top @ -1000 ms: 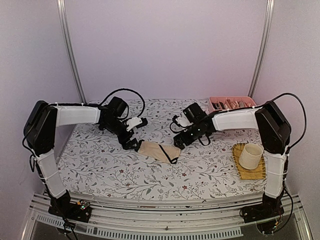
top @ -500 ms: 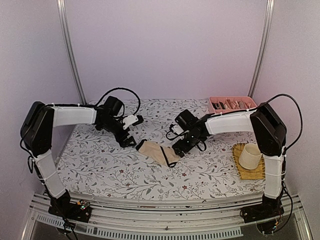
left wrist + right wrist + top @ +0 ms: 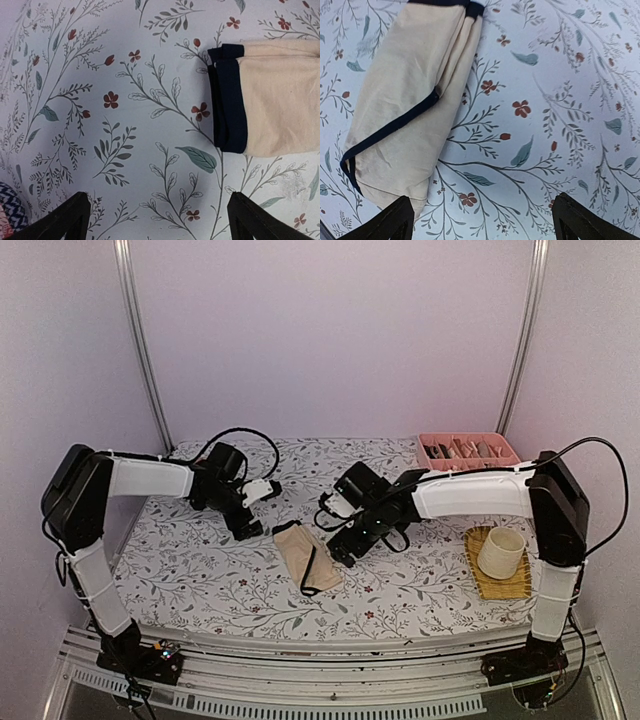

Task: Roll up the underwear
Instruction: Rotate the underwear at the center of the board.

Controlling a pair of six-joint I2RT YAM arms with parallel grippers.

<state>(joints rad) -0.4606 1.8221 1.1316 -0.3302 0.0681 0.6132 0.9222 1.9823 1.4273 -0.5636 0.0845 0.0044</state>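
Underwear (image 3: 308, 556), beige and folded narrow, is best rolled tightly from its dark-banded end; left gripper (image 3: 252, 532) and right gripper (image 3: 340, 554) are spread wide, nothing grasped.

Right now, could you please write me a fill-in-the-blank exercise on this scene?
The left claw and right claw both stand ___.
The beige underwear lies on the table, held by ___ claw.
The cup sits on a ___ mat.
Missing words: open, neither, yellow.
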